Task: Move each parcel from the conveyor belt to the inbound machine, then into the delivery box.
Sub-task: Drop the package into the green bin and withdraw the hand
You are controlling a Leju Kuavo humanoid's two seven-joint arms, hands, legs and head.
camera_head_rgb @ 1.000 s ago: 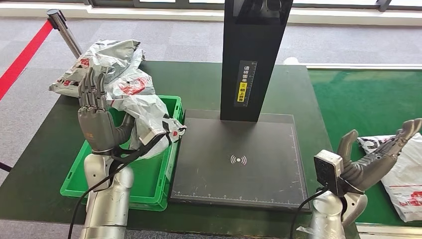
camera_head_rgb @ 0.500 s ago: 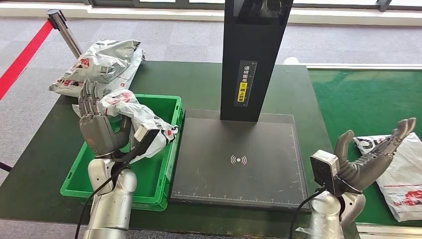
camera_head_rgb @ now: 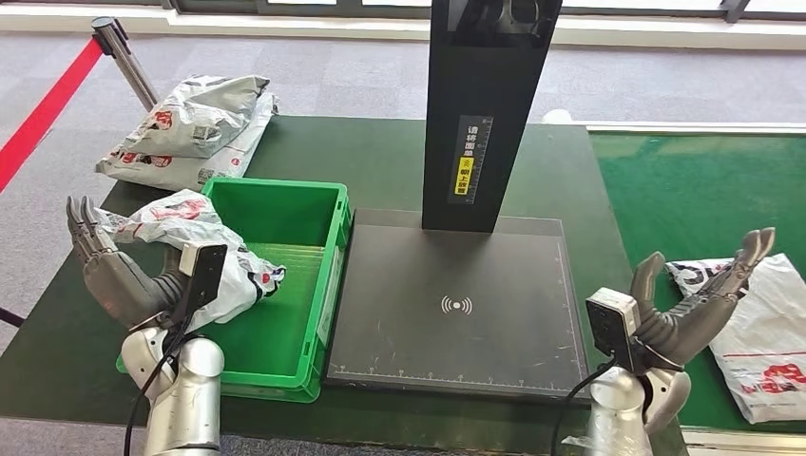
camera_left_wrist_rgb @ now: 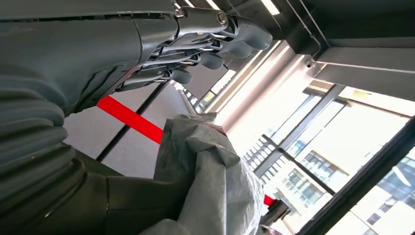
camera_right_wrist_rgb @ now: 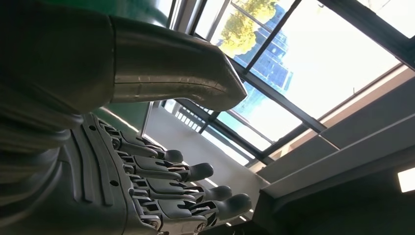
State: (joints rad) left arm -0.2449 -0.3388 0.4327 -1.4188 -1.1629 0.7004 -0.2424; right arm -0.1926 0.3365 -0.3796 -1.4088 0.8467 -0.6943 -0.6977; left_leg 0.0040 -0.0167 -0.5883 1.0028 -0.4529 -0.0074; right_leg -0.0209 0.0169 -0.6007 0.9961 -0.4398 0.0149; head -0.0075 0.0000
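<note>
Head view: the left hand [camera_head_rgb: 114, 275] sits low at the left wall of the green box [camera_head_rgb: 328, 275], palm facing right, fingers stretched out flat and apart, pointing away from the robot. A crumpled grey parcel [camera_head_rgb: 204, 247] drapes across that hand's thumb side and over the box's left rim, part of it hanging inside the box. The fingers do not close on the bag; it lies against the hand rather than in a grip. Left wrist view confirms it: the fingers [camera_left_wrist_rgb: 220, 36] are extended, with the grey parcel [camera_left_wrist_rgb: 210, 176] bunched beside the thumb base and palm.

Over on the right, the right hand [camera_head_rgb: 699, 299] hovers at the table's edge beside the conveyor belt [camera_head_rgb: 684, 190], fingers spread wide and lightly curved, holding nothing. A white parcel [camera_head_rgb: 770, 332] lies flat on the belt just beyond its fingertips. Right wrist view shows the fingers [camera_right_wrist_rgb: 195, 171] apart and the thumb raised.

The scanner plate [camera_head_rgb: 456, 304] lies between box and belt, black post [camera_head_rgb: 485, 104] upright behind it. Two more parcels [camera_head_rgb: 190, 128] lie stacked at the table's far left corner.
</note>
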